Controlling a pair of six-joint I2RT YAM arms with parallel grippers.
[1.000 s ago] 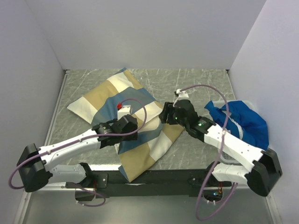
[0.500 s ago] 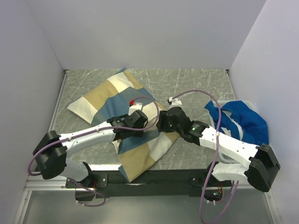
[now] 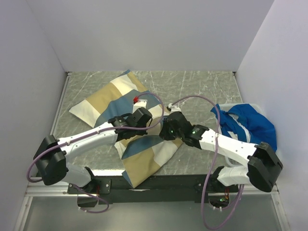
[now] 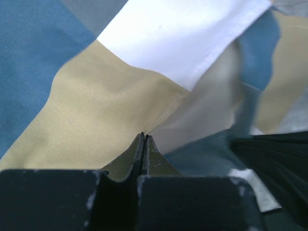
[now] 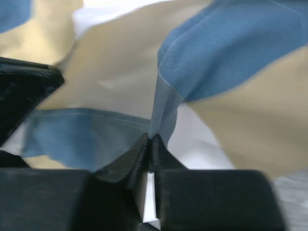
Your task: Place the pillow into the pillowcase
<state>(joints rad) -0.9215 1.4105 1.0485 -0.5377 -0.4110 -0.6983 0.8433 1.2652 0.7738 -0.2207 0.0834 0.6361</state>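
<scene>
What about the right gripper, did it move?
Yes. The right gripper slid left and nearer the arm bases, away from the blue cloth, over the pillowcase.

Robot test cell in a lab, not a lived-in room

A marbled grey table is boxed in by bare, pale panels: a far wall, a left wall and a right wall; two white-and-black arms, the left arm and the right arm, are bolted to a black rail along the near edge; purple cables loop loose off them; the only props are a patchwork pillowcase at the left and middle and a royal-blue cloth in a white basket at the right.
</scene>
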